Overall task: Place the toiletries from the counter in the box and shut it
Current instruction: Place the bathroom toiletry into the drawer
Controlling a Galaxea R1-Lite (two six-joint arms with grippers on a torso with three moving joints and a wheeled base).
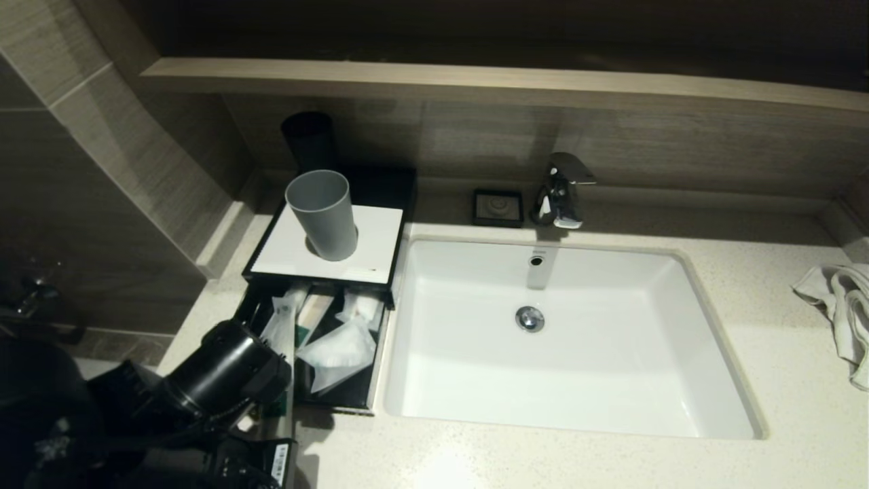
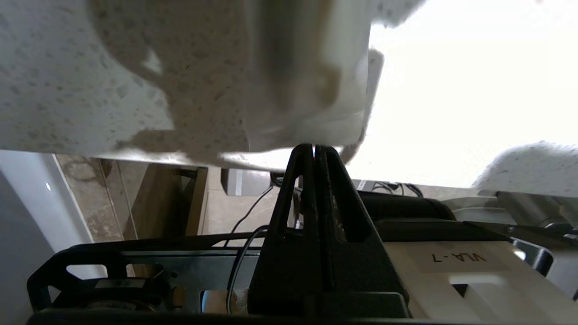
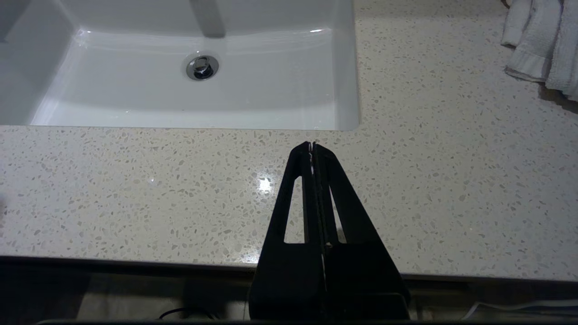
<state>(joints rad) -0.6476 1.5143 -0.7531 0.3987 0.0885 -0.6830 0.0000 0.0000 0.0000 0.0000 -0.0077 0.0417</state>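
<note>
Toiletries point(image 1: 336, 350) already fill the pulled-out drawer of the box point(image 1: 380, 234), which sits on the counter point(image 1: 781, 353) just beside the sink point(image 1: 611, 367), a grey cup point(image 1: 322, 214) on its white top. We judge packing nearly done, since the left gripper point(image 2: 314, 151) pinches one pale packet point(image 2: 311, 90) at the counter's edge. Closing remains; the right gripper point(image 3: 311, 146), fingers pressed together, hovers idle over bare counter.
</note>
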